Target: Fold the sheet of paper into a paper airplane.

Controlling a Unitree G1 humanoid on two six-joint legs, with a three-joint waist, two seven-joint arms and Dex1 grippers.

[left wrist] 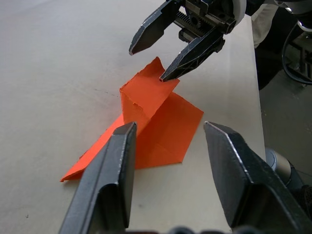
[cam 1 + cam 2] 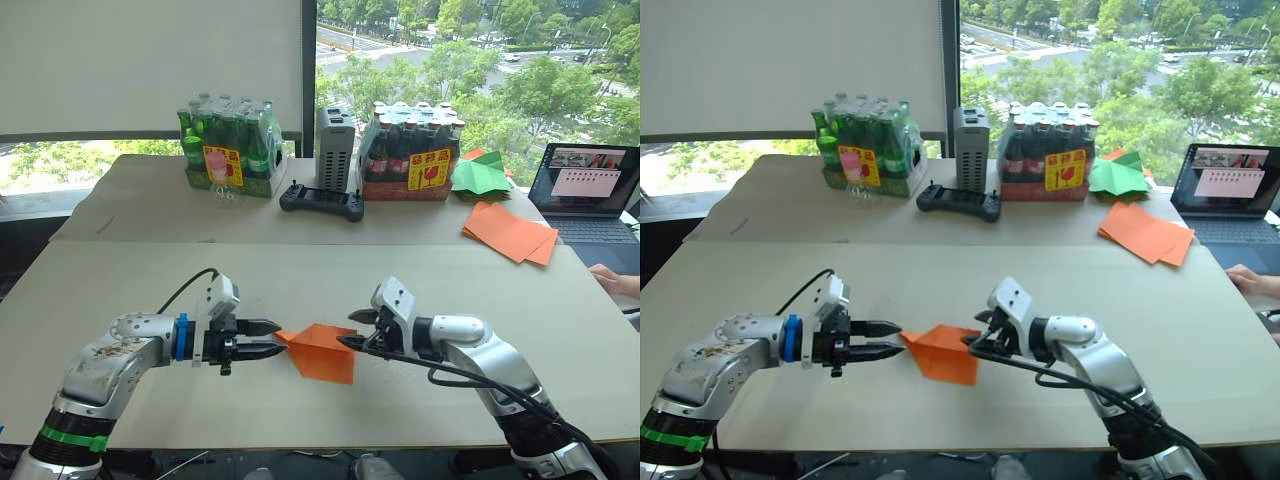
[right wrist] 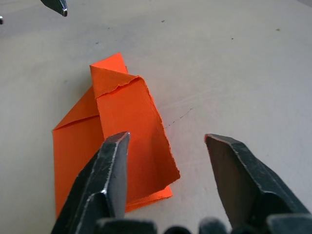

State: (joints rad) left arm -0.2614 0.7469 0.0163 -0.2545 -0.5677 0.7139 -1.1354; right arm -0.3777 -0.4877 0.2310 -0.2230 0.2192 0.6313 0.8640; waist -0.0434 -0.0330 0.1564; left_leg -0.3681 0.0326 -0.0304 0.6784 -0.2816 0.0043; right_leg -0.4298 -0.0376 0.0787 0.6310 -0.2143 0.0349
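The left pincer (image 2: pixel 268 339) is spread, its tips at the paper's (image 2: pixel 322 352) 9 o'clock corner. The folded orange paper lies on the table (image 2: pixel 300 290), one flap raised. At its 3 o'clock edge the right pincer (image 2: pixel 354 330) is spread too, one finger touching that flap.

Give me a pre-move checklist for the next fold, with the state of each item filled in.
1. Folded orange sheet of paper lies on the front table, between both grippers: ok.
2. Left gripper jaws open, empty, at the paper's pointed tip: ok.
3. Right gripper jaws open, one fingertip at the raised flap's edge: ok.
4. Paper lying flat: not ok, one flap stands up.
5. Crease alignment: cannot tell.
6. A person's hand rests at the table's far right edge, away from the paper: ok.
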